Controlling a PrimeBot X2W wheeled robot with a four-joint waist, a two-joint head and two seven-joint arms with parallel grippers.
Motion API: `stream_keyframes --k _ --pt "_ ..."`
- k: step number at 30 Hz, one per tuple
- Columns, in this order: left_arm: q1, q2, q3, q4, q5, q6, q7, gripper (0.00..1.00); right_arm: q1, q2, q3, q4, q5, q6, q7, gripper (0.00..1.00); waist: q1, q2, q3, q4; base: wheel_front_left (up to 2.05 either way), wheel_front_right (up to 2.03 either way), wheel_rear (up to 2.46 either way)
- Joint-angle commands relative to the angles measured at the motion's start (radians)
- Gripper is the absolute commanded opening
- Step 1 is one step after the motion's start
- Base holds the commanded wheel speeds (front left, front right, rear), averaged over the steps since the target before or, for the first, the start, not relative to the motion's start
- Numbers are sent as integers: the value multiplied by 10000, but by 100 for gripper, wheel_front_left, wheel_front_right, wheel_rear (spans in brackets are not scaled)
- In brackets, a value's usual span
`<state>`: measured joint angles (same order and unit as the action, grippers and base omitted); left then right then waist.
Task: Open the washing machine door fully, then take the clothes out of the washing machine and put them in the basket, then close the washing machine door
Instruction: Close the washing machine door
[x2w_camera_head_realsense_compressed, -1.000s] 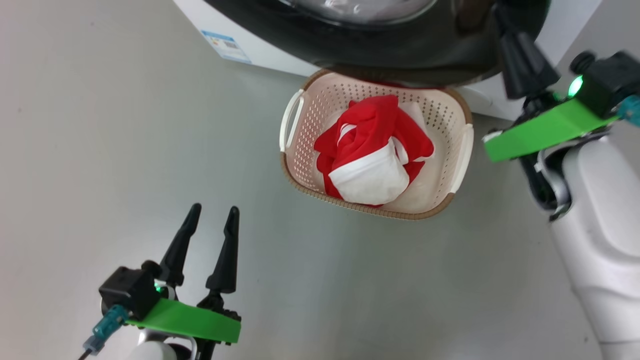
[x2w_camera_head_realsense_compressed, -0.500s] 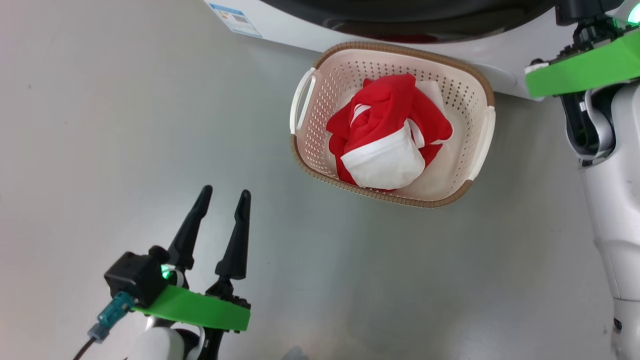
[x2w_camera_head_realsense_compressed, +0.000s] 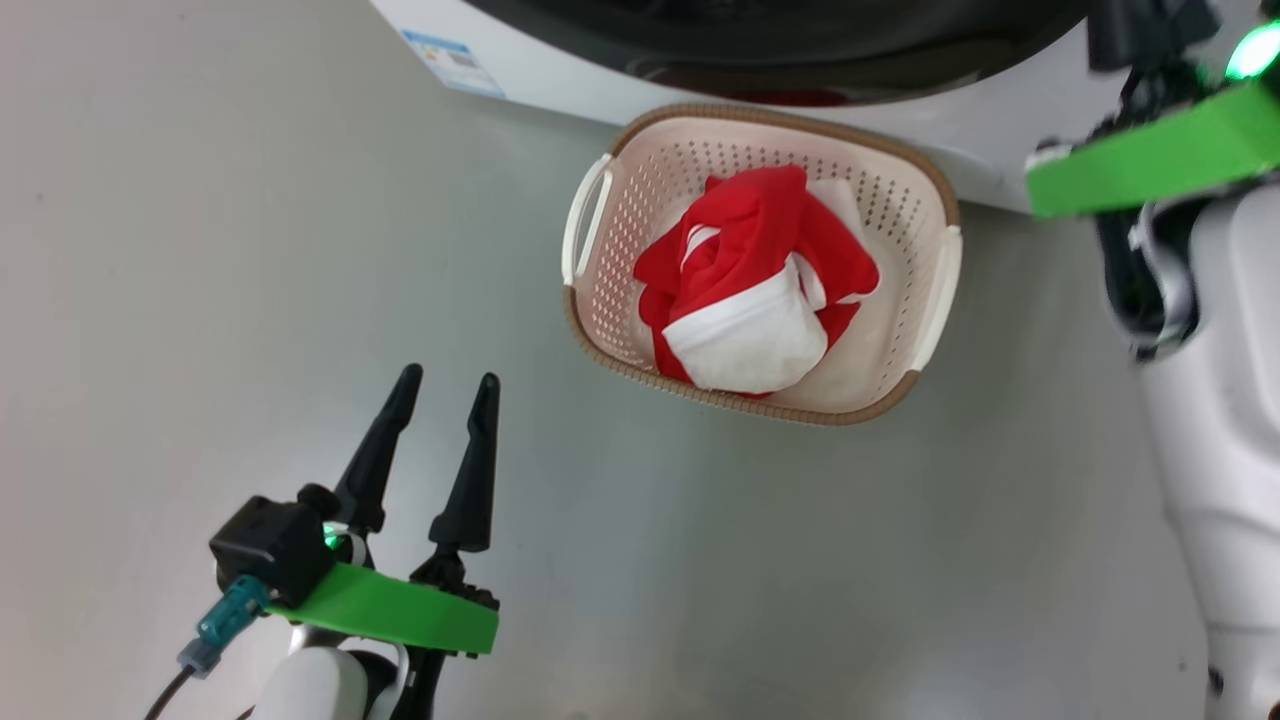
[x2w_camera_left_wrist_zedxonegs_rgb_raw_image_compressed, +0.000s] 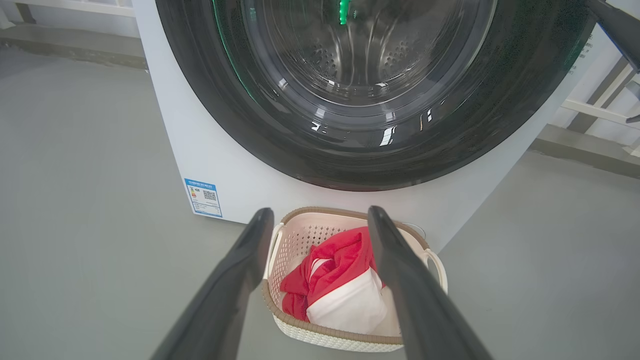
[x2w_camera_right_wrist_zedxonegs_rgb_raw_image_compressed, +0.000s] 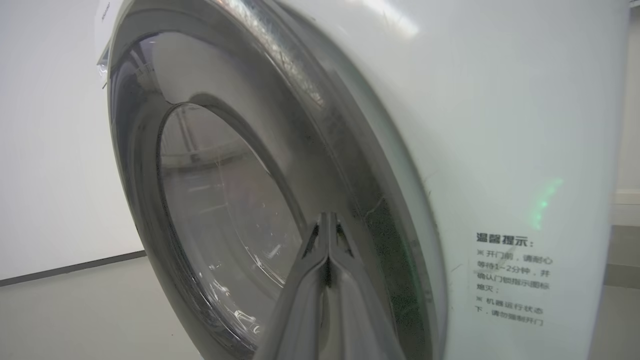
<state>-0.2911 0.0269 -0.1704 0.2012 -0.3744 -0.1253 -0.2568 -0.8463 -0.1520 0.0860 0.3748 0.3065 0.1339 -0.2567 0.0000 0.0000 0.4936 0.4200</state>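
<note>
The washing machine door (x2w_camera_left_wrist_zedxonegs_rgb_raw_image_compressed: 260, 125), black-rimmed with a glass bowl, lies flat against the white washing machine (x2w_camera_left_wrist_zedxonegs_rgb_raw_image_compressed: 165, 125). The cream basket (x2w_camera_head_realsense_compressed: 905, 215) stands on the floor just in front of it and holds the clothes (x2w_camera_head_realsense_compressed: 745, 255), a red garment with a white piece on top. My left gripper (x2w_camera_head_realsense_compressed: 447, 378) hovers open and empty above the floor, to the left of the basket and nearer me. In the right wrist view my right gripper (x2w_camera_right_wrist_zedxonegs_rgb_raw_image_compressed: 327, 216) is shut, with nothing in it, its tips at the door's (x2w_camera_right_wrist_zedxonegs_rgb_raw_image_compressed: 225, 200) dark rim. Whether they touch the rim is unclear.
Grey floor (x2w_camera_head_realsense_compressed: 200, 250) spreads around the basket to the left and towards me. My right forearm (x2w_camera_head_realsense_compressed: 1220, 420), pale with a green plate, rises along the right edge of the head view. A blue label (x2w_camera_head_realsense_compressed: 452, 62) marks the machine's lower left corner.
The door, which hung out over the basket's far rim a second ago, has swung in against the machine. My right arm followed it upward in the view. The head camera shifted slightly.
</note>
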Motion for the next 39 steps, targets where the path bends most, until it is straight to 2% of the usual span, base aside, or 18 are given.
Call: stream_keyframes --k 1,3,4,6,8,9,24,39 --pt "78 233 390 -144 137 -54 -49 100 398 256 280 -217 81 -32 -51 0 0 0 -299 -202 0 0 0" --pt "142 233 449 -75 236 -54 -49 100 785 286 379 -199 218 -32 -51 1 0 0 -521 -316 0 0 0" --pt "179 233 480 -40 282 -54 -49 100 995 302 437 -195 292 -32 -51 11 0 0 -644 -374 0 0 0" --pt "267 233 558 43 402 -54 -49 100 1463 311 581 -229 455 -32 -51 40 0 0 -899 -494 0 0 0" --pt "361 233 670 119 532 -54 -49 100 1931 286 666 -304 577 -32 -51 91 0 0 -1153 -629 0 0 0" --pt "411 233 721 140 593 -54 -49 100 2165 278 694 -353 633 -32 -51 100 0 0 -1272 -702 0 0 0" --pt "1240 431 1319 380 1180 -54 -49 100 5453 451 348 -868 860 -32 -51 100 0 0 -2948 -1875 0 0 0" --pt "2057 698 1727 536 1221 -54 -49 100 7629 635 -249 -1164 903 -32 -51 100 0 0 -3998 -2836 0 0 0"
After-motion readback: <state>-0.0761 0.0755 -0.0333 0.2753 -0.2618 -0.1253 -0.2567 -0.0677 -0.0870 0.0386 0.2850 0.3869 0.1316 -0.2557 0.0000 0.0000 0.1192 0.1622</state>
